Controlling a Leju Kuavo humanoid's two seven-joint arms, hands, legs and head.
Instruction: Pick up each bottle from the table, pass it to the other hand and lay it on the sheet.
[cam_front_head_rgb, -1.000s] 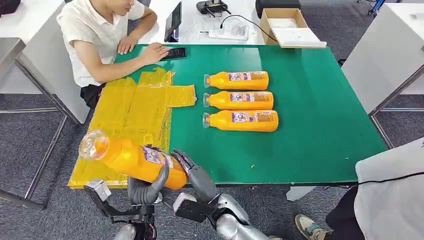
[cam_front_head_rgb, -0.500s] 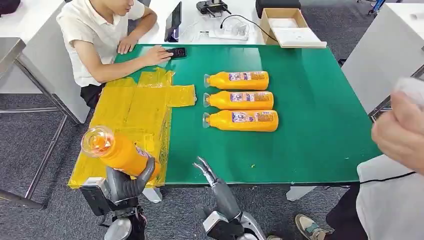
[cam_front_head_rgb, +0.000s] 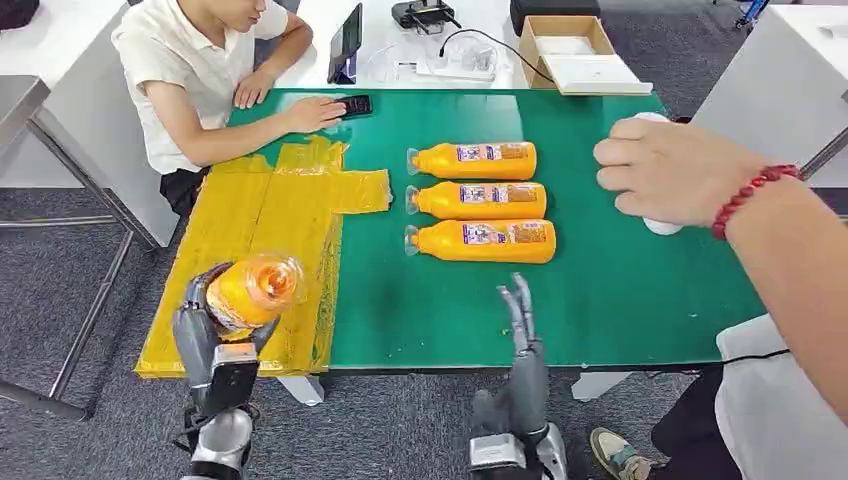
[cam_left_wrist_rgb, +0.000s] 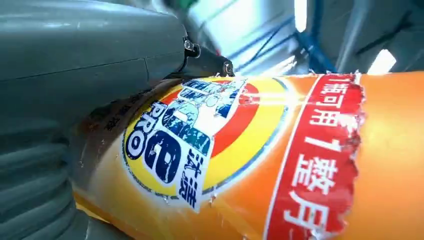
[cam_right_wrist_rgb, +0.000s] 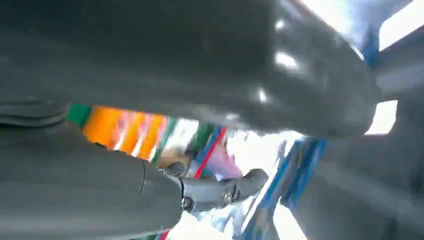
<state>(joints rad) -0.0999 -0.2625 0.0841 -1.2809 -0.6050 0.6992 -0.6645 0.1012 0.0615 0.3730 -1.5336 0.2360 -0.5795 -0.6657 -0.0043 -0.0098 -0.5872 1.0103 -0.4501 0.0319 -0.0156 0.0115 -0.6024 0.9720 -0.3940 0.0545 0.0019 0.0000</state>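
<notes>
My left hand (cam_front_head_rgb: 205, 330) grips an orange bottle (cam_front_head_rgb: 252, 291) with a clear cap, held over the near edge of the yellow sheet (cam_front_head_rgb: 262, 240), cap end pointing up toward the camera. The left wrist view shows that bottle's label (cam_left_wrist_rgb: 210, 145) close up against the grey thumb (cam_left_wrist_rgb: 90, 60). My right hand (cam_front_head_rgb: 522, 335) stands at the table's near edge, fingers straight and apart, holding nothing; the right wrist view shows its fingers (cam_right_wrist_rgb: 220, 192) blurred. Three more orange bottles (cam_front_head_rgb: 480, 195) lie side by side in mid-table, caps toward the sheet.
A person's hand (cam_front_head_rgb: 665, 170) with a red bead bracelet reaches in from the right, holding something white over the green table (cam_front_head_rgb: 620, 290). Another person (cam_front_head_rgb: 200, 70) sits at the far left with a hand by a phone (cam_front_head_rgb: 350, 105). A cardboard box (cam_front_head_rgb: 575, 50) stands behind.
My right hand stayed open, rose and moved forward and to the right. The left hand turned the bottle cap-up. A person's hand came in from the right.
</notes>
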